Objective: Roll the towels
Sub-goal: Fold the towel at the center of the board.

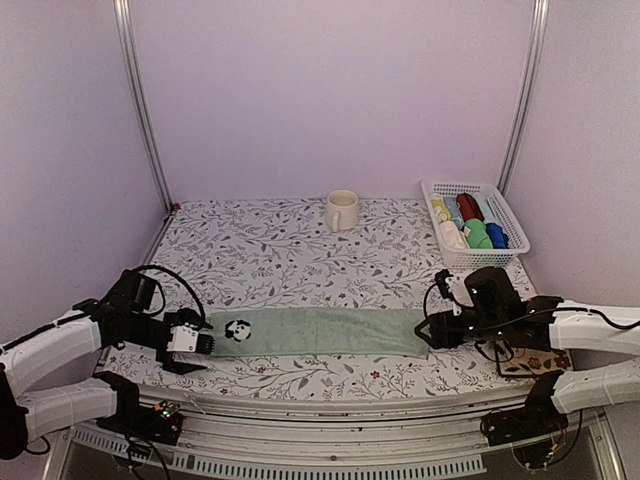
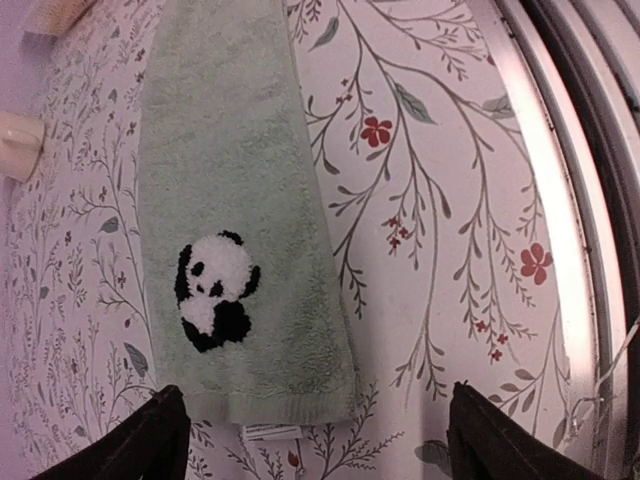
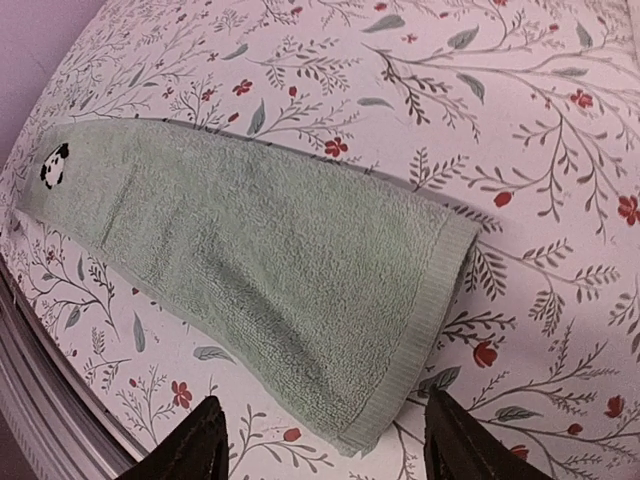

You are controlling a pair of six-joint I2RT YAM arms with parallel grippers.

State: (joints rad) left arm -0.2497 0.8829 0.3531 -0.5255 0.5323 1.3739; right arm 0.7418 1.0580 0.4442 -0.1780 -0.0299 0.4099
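Floral counter bears a soft, limp green panda towel; left fingers and right fingers gape, empty; best gripped at a short hem

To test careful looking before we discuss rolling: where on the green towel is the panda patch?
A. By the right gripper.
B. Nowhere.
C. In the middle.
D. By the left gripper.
D: the panda patch sits at the end of the green towel next to the left gripper, far from the right gripper.
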